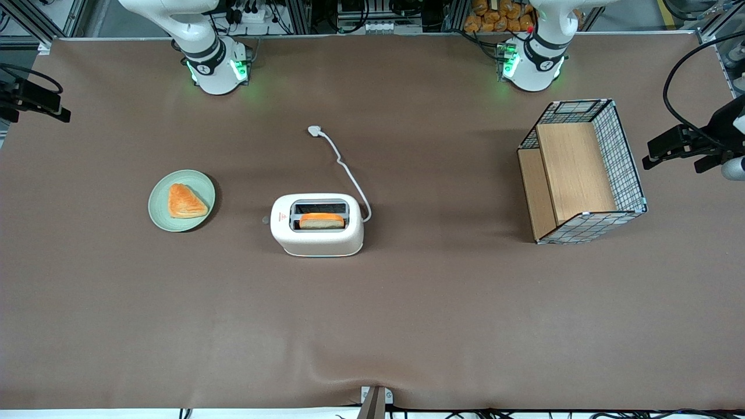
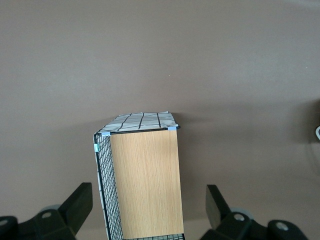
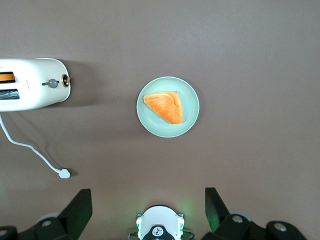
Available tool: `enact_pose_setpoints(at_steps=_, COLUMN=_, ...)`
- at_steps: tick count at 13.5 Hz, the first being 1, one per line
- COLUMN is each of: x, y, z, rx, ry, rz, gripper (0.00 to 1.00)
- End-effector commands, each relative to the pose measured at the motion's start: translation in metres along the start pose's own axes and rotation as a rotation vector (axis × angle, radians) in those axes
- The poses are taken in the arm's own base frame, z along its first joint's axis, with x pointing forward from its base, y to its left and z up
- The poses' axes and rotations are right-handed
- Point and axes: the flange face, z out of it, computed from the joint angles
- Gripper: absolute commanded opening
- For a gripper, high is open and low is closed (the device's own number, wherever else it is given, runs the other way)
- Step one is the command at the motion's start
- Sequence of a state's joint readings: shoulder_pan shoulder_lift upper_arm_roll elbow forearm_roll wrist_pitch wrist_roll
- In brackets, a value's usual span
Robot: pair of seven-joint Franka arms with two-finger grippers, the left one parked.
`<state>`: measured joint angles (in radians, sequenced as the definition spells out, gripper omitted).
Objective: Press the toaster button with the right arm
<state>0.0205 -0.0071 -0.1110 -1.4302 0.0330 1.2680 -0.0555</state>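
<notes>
The cream-white toaster [image 1: 317,233] stands mid-table with a slice of toast [image 1: 321,220] in its slot. Its small grey button [image 1: 265,220] sticks out from the short end by the round brown knob, facing the working arm's end of the table. The button also shows in the right wrist view [image 3: 51,83], on the toaster [image 3: 40,90]. My right gripper [image 1: 35,102] hangs high near the table's edge at the working arm's end, well away from the toaster. In the wrist view the gripper [image 3: 147,192] is open and empty, its fingers [image 3: 80,210] wide apart.
A pale green plate [image 1: 198,181] with a triangular pastry [image 1: 185,201] lies between the gripper and the toaster. The white cord and plug [image 1: 315,131] trail from the toaster toward the arm bases. A wire basket with wooden shelves [image 1: 582,171] stands toward the parked arm's end.
</notes>
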Motion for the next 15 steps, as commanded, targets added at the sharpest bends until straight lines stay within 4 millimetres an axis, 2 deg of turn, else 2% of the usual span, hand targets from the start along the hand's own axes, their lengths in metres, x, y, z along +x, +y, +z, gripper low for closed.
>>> enact_pose_setpoints(at_steps=1, x=0.005, y=-0.006, z=-0.005, rx=-0.029, ry=0.008, rz=0.008, gripper=1.0)
enact_pose_setpoints(at_steps=8, x=0.019, y=-0.005, z=-0.003, rx=-0.026, ry=0.07, rz=0.044, gripper=1.0)
enact_pose_setpoints(at_steps=15, x=0.019, y=-0.005, z=-0.003, rx=-0.027, ry=0.067, rz=0.043, gripper=1.0)
